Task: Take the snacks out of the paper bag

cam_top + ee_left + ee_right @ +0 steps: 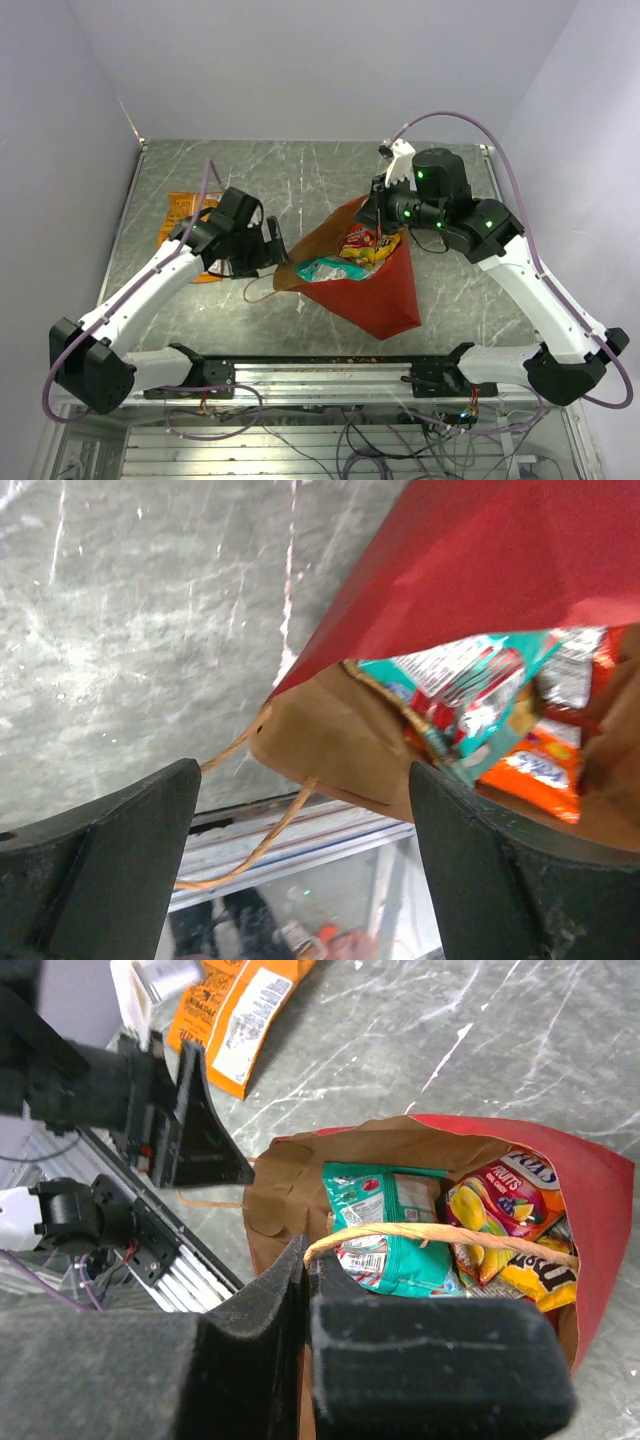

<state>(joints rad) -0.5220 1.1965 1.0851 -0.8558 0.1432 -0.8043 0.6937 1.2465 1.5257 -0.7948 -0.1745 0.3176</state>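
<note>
**Item: paper bag** (372, 290). Large, red outside, brown kraft inside. One thin tan loop handle (440, 1232) arches over the mouth, and a second handle (250, 830) hangs slack off the lower lip. The red wall is creased and the brown lip folds outward.

**Contents: snacks** (450, 1230), crowded in the mouth.
- A teal packet (385, 1230) lies foremost, its end reaching the lip.
- A yellow-and-red fruit packet (500, 1195) sits just behind it.
- A yellow packet (530, 1280) is deeper in, partly hidden.
- An orange packet (530, 770) shows under the teal one from my left wrist.

**Outside the bag:** an orange chip packet (182, 212) lies flat on the desk, well to the left of the bag and partly under my left arm.

**Surface and room:** the desk (300, 180) is grey stone-patterned with pale veins. A metal rail (320, 375) runs along its near edge, where my bases are bolted. Plain pale walls (300, 60) close in the back and both sides.

**Position:** the bag sits right of centre on the desk. Its mouth opens toward my left arm and its closed end points at the near edge.

**My right gripper** (308, 1255): fingers pressed together, pinching the arched handle. The open mouth and packets lie directly beyond the fingertips.

**My left gripper** (305, 775): fingers spread wide and holding nothing. It faces the mouth from the left, with the brown lip and teal packet framed between the fingers. I cannot tell whether they touch the paper.
</note>
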